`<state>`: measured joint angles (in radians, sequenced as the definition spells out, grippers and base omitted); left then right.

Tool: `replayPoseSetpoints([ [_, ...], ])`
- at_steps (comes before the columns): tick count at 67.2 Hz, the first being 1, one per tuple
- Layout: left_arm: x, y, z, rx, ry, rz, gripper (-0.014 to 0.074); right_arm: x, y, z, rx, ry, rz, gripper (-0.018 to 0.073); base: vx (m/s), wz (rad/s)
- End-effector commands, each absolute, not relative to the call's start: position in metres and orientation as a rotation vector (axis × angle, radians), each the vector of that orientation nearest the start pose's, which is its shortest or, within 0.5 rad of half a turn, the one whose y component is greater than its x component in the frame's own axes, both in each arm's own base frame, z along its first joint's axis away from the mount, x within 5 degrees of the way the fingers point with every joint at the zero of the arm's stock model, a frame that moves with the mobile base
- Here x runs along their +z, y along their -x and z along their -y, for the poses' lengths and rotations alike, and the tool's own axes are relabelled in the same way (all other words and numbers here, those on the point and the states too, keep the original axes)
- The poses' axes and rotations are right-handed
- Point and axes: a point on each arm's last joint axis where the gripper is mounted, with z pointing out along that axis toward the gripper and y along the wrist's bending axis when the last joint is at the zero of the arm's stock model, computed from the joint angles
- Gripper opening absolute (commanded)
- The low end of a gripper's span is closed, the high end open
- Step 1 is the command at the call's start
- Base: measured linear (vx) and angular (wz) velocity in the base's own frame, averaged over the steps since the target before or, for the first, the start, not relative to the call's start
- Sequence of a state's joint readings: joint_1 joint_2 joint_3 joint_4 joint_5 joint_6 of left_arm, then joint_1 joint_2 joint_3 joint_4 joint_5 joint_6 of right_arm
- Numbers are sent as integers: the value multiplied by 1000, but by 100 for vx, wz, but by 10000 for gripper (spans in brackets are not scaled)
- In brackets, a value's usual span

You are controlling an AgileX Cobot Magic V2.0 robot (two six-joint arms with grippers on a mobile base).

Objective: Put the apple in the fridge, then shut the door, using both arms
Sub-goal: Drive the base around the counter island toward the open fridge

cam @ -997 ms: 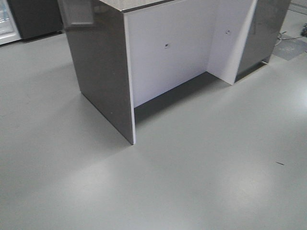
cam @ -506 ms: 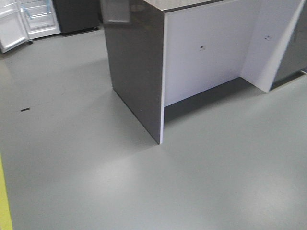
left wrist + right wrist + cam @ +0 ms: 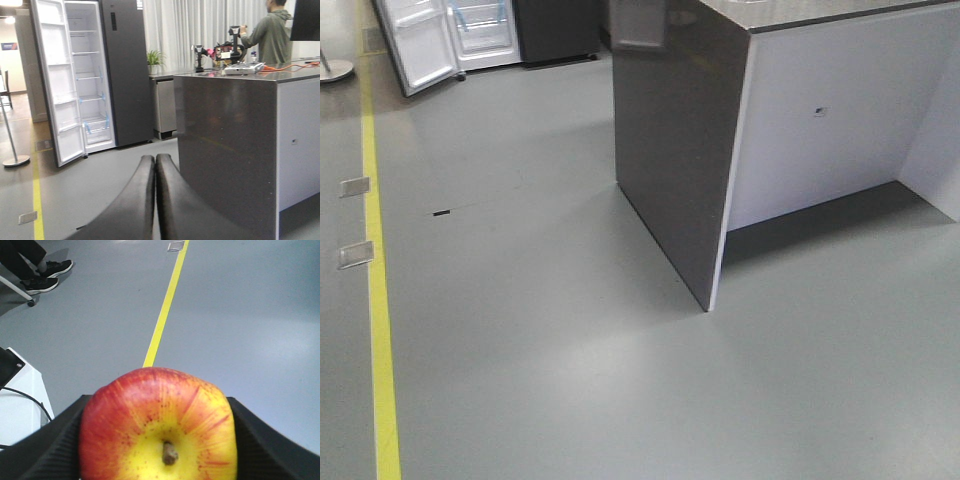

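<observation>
1. The right gripper grips the apple: its ribbed black pads press on both sides of the fruit.
2. The apple is red with a yellow patch around its brown stem, and the stem faces the right wrist camera.
3. Beyond the apple lies grey floor with a yellow line running away from the camera. A pair of black shoes shows at the far left.
4. The left gripper is empty, its two black fingers pressed together along their length.
5. The fridge stands far off on the left of the left wrist view, well apart from both grippers. Its left compartment is open, showing white shelves with blue tape strips.
6. The door is swung wide to the left of that compartment, its white inner side facing the camera.
7. In the front-facing view the fridge and its open door sit in the far left corner.
8. A counter with dark grey end and white side stands on the right, nearer than the fridge.
9. A yellow floor line runs along the left edge, with two small metal plates beside it.
10. A person in a grey-green hoodie stands behind the counter, back turned.
</observation>
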<state>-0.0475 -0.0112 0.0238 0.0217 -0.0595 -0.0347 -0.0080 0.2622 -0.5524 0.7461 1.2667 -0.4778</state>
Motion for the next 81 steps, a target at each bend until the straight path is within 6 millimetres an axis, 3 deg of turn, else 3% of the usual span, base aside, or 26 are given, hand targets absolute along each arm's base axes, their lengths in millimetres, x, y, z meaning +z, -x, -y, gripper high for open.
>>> replayPoseSetpoints([
  [1,214,-54,3,-62,-19,-1368,-6,306,-10,-62,766,566,-2131,388,7,23],
  [81,214,-54,3,-62,-19,-1368,-6,306,-10,-62,766,566,-2131,388,11,14],
])
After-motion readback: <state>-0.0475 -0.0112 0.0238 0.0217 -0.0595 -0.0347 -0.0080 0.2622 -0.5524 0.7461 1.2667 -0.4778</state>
